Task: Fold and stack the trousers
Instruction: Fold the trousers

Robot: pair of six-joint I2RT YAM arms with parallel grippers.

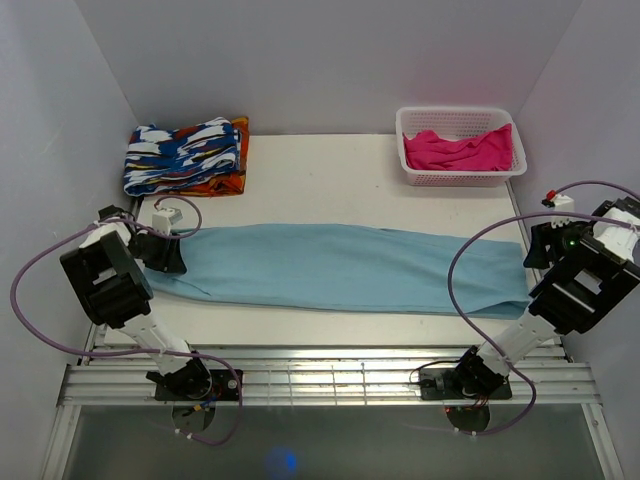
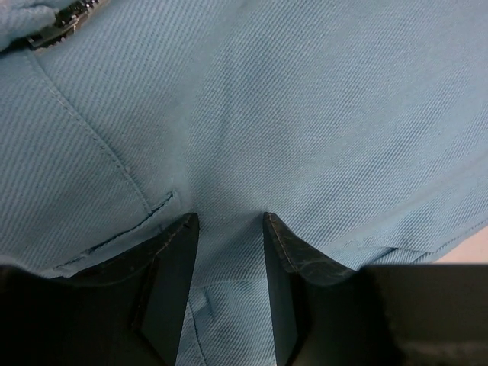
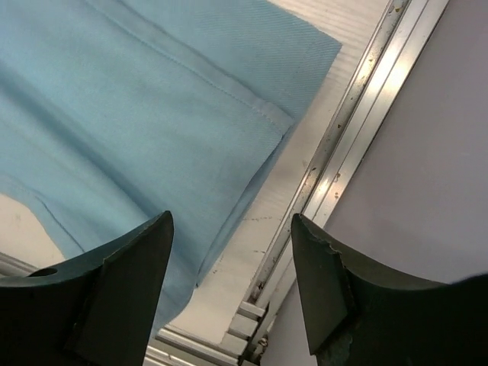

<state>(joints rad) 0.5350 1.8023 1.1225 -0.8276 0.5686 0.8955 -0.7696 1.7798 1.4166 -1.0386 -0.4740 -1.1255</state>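
Note:
The light-blue trousers [image 1: 340,268] lie flat in a long band across the table, waist to the left and leg hems to the right. My left gripper [image 1: 170,252] is down on the waist end. In the left wrist view its fingers [image 2: 227,221] stand partly apart, pressed onto the cloth [image 2: 290,114], with a strip of fabric lying between them; a zip [image 2: 65,23] shows at the top left. My right gripper [image 1: 535,250] hangs at the hem end. Its jaws [image 3: 231,221] stand wide open above the hem corner [image 3: 137,99] and bare table, holding nothing.
A white basket [image 1: 460,178] holding a pink garment [image 1: 460,150] stands at the back right. A folded blue-white-orange cloth [image 1: 185,155] lies at the back left. A metal rail [image 3: 358,122] and the side wall run close beside the right gripper.

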